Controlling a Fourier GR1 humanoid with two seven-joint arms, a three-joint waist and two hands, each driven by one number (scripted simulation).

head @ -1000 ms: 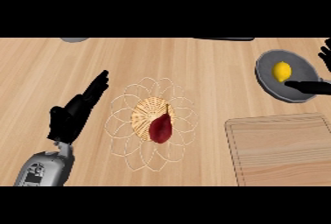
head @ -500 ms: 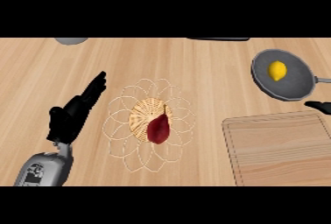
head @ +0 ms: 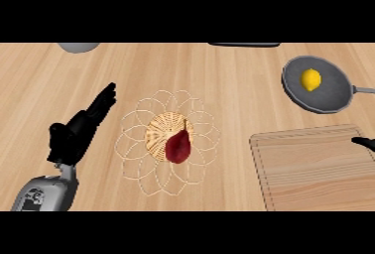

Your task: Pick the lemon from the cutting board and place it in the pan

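The pale wood-grain tabletop (head: 219,69) fills the view, and by the look of it the placing step is done. The bare rectangular wooden cutting board (head: 307,173) sits at lower right. The round grey metal pan (head: 330,101) beside its far edge holds the smooth yellow lemon (head: 312,79). A flat wire trivet (head: 170,141), looped like petals, carries a dark red pointed pear (head: 178,147). The left hand (head: 77,131) rests open, fingers straight. Only a black tip of the right hand (head: 365,143) shows; grip impossible to tell. Next, probably just clear away.
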